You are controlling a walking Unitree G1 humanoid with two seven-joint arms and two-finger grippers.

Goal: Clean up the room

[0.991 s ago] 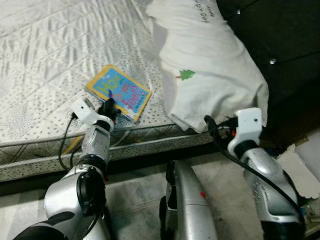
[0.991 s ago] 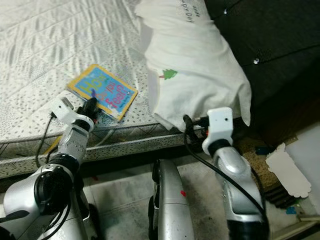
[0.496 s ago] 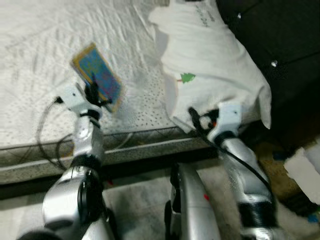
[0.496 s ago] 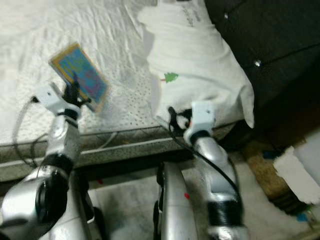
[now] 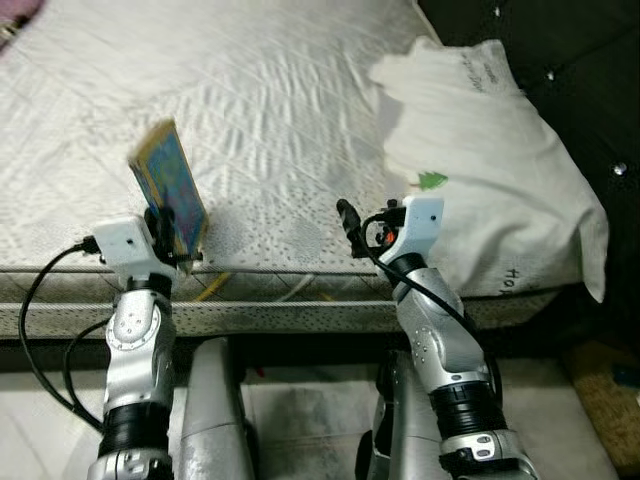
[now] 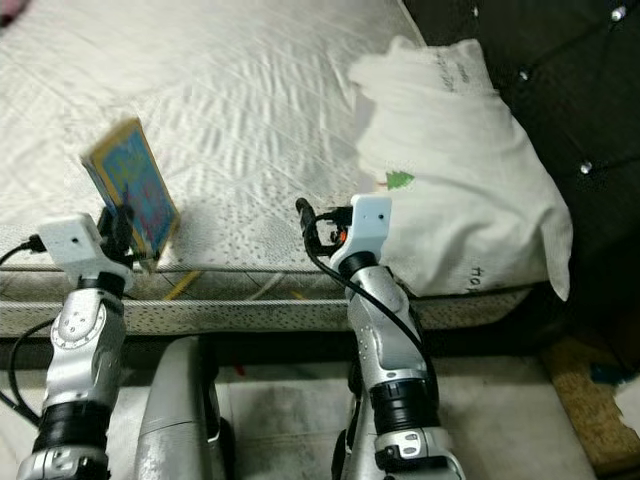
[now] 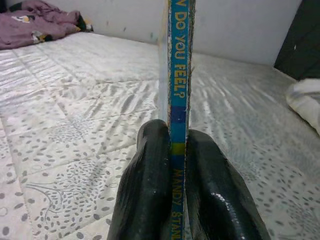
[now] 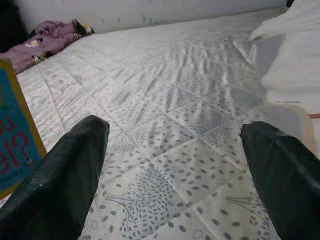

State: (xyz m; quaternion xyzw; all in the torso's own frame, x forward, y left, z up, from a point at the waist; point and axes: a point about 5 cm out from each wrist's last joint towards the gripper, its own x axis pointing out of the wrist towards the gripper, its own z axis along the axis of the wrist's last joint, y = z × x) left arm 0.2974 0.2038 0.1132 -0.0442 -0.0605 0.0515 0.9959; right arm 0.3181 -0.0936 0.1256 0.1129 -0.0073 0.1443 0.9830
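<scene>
A thin blue picture book with a yellow border stands up on edge above the near edge of the bed. My left gripper is shut on its lower edge; in the left wrist view both black fingers pinch the blue spine of the book. My right gripper hovers open over the mattress edge, to the right of the book and just left of the white pillow. Its two fingers are spread wide apart with nothing between them.
The white quilted mattress stretches away ahead. A dark padded headboard rises at the right behind the pillow. Purple clothes lie at the bed's far corner. Cables hang below the mattress edge.
My left gripper has lifted the book off the mattress and tipped it upright. The right gripper swung left, away from the pillow's lower corner. The camera view has shifted to the left.
</scene>
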